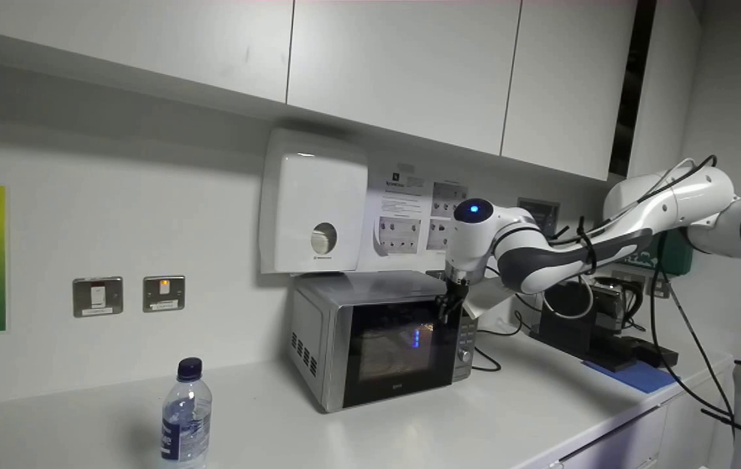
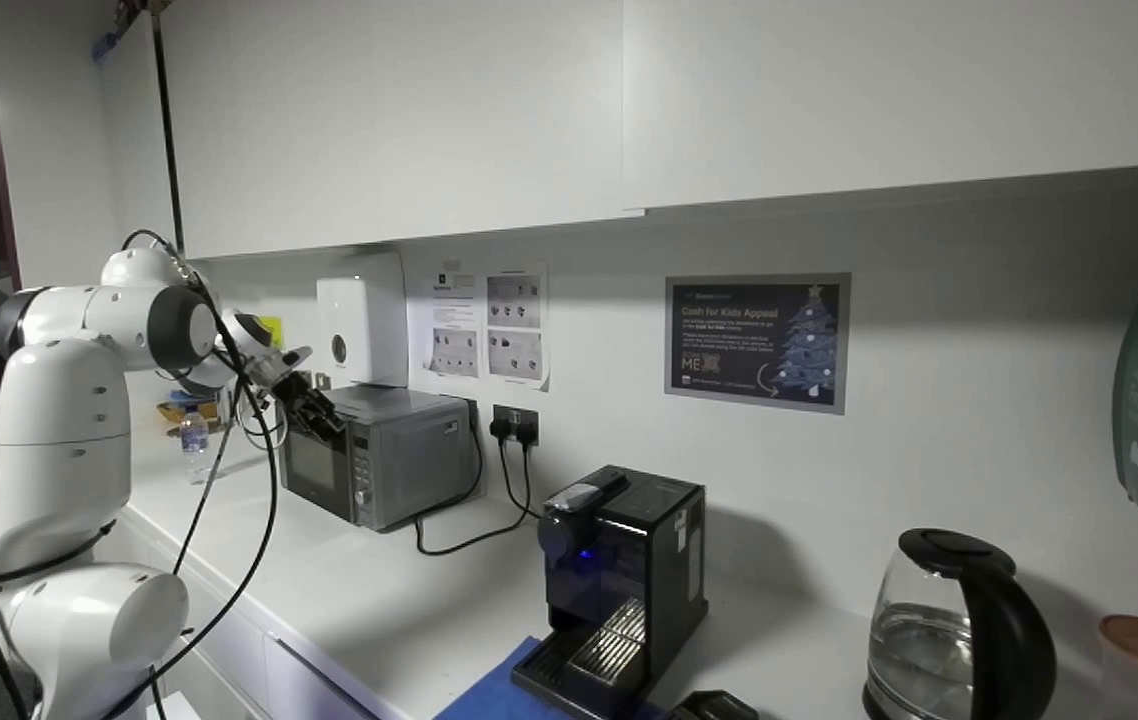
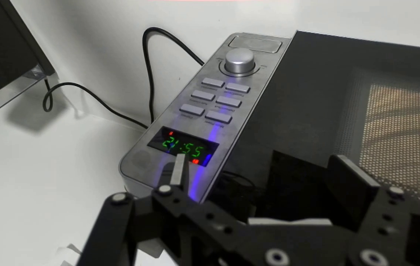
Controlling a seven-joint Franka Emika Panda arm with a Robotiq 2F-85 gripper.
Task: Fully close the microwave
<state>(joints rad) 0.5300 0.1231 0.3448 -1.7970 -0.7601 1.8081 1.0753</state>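
Observation:
The silver-grey microwave (image 1: 307,326) stands on the counter against the wall, and it also shows in an exterior view (image 2: 419,455). Its dark glass door (image 1: 370,384) looks shut or almost shut, and light shows through the window. In the wrist view the door (image 3: 306,107) lies about level with the control panel (image 3: 202,125); I cannot tell whether it is latched. My gripper (image 3: 258,159) is open and empty, with one finger over the lit clock and the other over the door. In both exterior views the gripper (image 1: 445,309) (image 2: 324,412) is at the front's upper panel side; contact is unclear.
A water bottle (image 1: 186,417) stands on the counter (image 1: 266,423) beyond the microwave's door side. A white wall dispenser (image 1: 315,202) hangs just above the microwave, below the cabinets (image 1: 403,71). A black coffee machine (image 2: 629,560), a kettle (image 2: 949,620) and cables (image 2: 469,540) are on the panel side.

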